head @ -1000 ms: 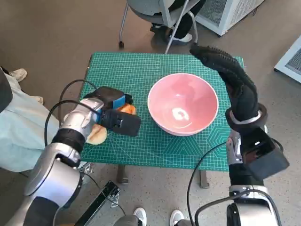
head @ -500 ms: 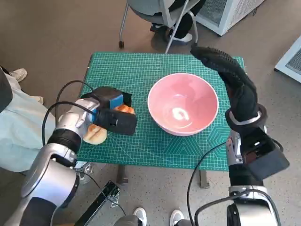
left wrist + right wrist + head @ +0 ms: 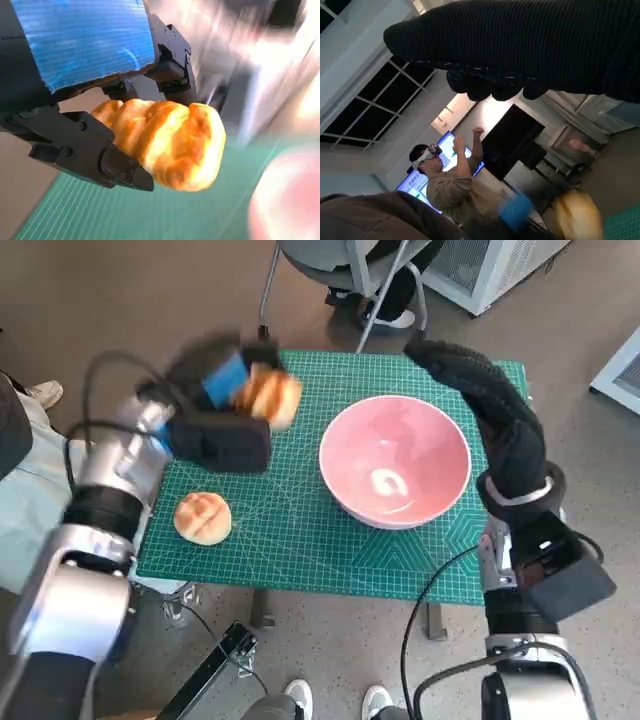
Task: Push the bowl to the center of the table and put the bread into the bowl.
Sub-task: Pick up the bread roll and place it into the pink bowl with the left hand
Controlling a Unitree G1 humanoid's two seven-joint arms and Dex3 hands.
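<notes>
The left robot hand [image 3: 225, 380] holds a golden bread roll [image 3: 272, 395] in the air above the far left part of the desk [image 3: 300, 540], its black fingers [image 3: 95, 155] closed around the ridged crust. The pink bowl [image 3: 395, 460] sits a little right of the middle of the green cutting mat, apart from the roll and empty inside. The right robot hand [image 3: 480, 390], in its black glove, is raised beside the bowl's right rim with nothing in it and its fingers stretched out toward the far edge of the desk; whether it touches the bowl cannot be told from here. A second roll [image 3: 203, 517] lies on the mat near the front left corner, well apart from the bowl. A person wearing a headset [image 3: 447, 175] shows in the right wrist view.

The bowl looks close to centre already, so the step in hand appears to be carrying the bread to it. The next move likely calls for swinging the held roll across to a spot over the bowl's opening, lowering it inside the rim, and only then loosening the fingers so it does not bounce out.
</notes>
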